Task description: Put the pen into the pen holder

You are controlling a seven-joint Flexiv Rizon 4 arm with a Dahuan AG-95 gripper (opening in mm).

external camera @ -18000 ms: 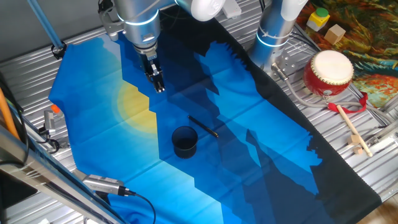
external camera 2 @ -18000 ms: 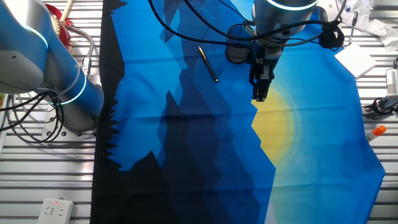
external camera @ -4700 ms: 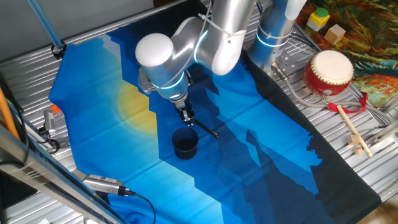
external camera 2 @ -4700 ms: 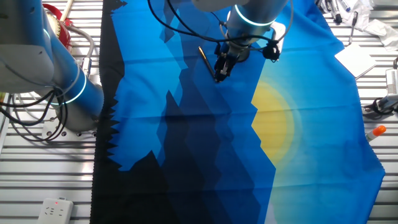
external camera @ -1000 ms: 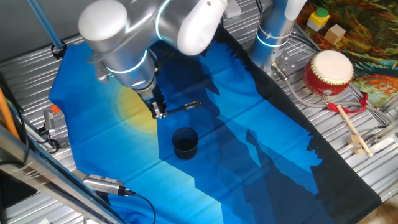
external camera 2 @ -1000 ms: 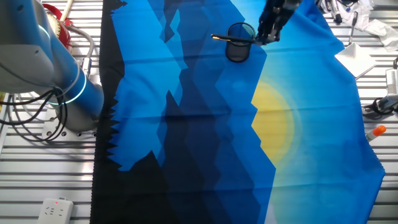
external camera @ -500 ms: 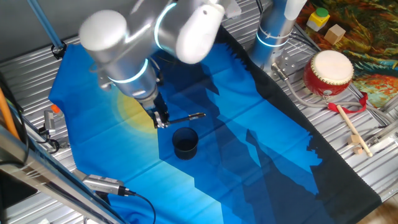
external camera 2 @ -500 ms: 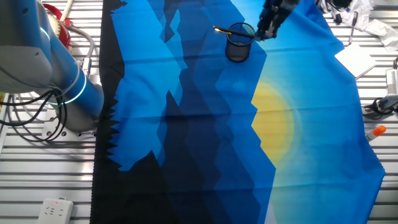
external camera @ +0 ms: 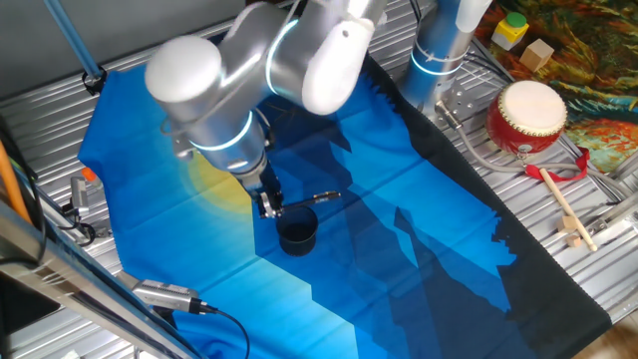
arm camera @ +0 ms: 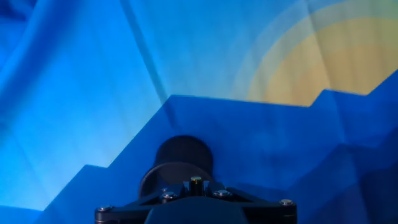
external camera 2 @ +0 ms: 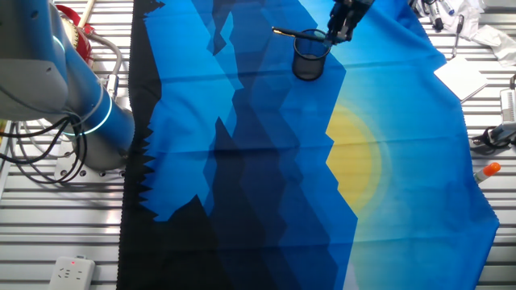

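My gripper (external camera: 269, 206) is shut on one end of the thin black pen (external camera: 317, 198), which sticks out roughly level to the right, just above the far rim of the dark round pen holder (external camera: 296, 229). In the other fixed view the gripper (external camera 2: 337, 32) holds the pen (external camera 2: 298, 33) over the top of the pen holder (external camera 2: 309, 56). In the hand view the gripper (arm camera: 196, 186) looks down at the pen holder (arm camera: 180, 160), and the pen's end (arm camera: 196, 182) shows end-on between the fingers.
A blue and yellow cloth (external camera: 179, 209) covers the table. A red drum (external camera: 526, 115) and a wooden drumstick (external camera: 563, 204) lie at the right, blocks (external camera: 511, 30) behind them. A second arm's base (external camera: 439, 50) stands at the back. An orange marker (external camera 2: 487, 170) lies at the cloth's edge.
The gripper has picked the pen up and carried it toward the pen holder; the pen now hangs just over its rim instead of lying on the cloth.
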